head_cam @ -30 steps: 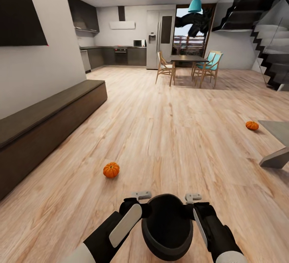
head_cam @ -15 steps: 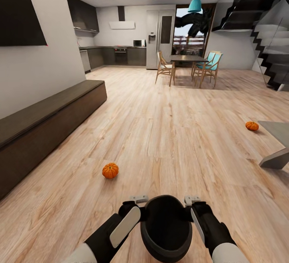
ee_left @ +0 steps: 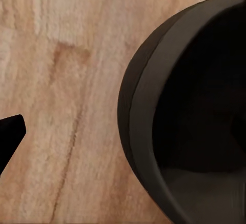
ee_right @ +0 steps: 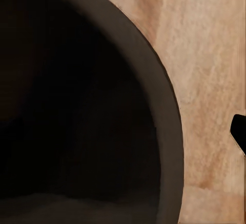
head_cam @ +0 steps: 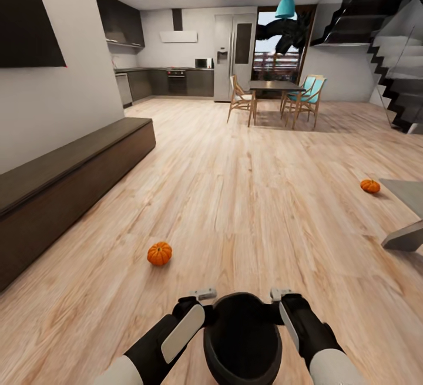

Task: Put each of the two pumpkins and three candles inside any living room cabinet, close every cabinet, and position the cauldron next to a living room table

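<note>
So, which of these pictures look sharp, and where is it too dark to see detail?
Head view: sharp, evenly lit, with a soft shadow under the nearer pumpkin. Left wrist view: floor grain blurred, the cauldron interior nearly black. Right wrist view: likewise, dark inside.

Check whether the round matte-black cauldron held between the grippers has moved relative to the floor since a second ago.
Cannot tell. The round matte-black cauldron sits lower in the head view, but the near orange pumpkin and cabinet shifted too, so the camera moved.

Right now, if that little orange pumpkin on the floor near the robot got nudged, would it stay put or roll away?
The pumpkin would probably roll: it looks round and ribbed, and it sits free on smooth wooden floor with nothing beside it to stop it. It is small next to the black pot, so it likely needs little force. Its ribs might make the roll wobbly and short.
</note>
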Tool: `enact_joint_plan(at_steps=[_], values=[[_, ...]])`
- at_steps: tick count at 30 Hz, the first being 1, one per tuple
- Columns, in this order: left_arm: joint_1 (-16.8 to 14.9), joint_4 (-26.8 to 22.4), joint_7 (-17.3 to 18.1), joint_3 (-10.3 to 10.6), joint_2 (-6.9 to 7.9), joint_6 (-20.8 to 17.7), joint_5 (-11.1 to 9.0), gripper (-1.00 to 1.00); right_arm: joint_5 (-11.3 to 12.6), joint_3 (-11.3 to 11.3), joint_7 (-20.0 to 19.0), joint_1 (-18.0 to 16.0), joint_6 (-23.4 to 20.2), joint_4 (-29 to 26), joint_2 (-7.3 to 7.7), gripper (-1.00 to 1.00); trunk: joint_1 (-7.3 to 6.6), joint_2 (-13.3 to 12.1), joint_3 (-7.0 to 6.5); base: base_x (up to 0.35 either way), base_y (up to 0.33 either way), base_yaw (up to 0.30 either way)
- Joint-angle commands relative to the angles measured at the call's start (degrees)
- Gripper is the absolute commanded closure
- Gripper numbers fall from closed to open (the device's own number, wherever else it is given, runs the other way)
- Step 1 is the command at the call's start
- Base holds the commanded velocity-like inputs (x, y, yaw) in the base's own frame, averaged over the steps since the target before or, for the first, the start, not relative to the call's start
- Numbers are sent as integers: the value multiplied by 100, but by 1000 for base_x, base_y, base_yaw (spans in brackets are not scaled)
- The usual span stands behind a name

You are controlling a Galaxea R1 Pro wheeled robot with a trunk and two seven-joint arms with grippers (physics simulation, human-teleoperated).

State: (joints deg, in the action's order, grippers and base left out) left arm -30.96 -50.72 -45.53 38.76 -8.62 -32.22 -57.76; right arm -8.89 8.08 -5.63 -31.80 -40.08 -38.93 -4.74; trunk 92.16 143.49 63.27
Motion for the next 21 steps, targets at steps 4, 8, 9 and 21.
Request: enact_joint_plan(at_steps=[4,8,9,21], values=[[1,101,134,0,-12,41,2,-100,6,4,132,-137,74,414,5,-100,0,0,0,76,-24,0],[-3,174,288,0,-25,55,2,-100,60,89,188,-190,256,588,8,-100,0,0,0,16,-5,0],[-5,181,307,0,-28,56,-1,-100,71,132,193,-195,275,614,6,-100,0,0,0,5,-2,0],[-7,674,835,-9,-42,58,-23,-100,103,455,215,-202,313,869,6,-100,0,0,0,1,0,0]])
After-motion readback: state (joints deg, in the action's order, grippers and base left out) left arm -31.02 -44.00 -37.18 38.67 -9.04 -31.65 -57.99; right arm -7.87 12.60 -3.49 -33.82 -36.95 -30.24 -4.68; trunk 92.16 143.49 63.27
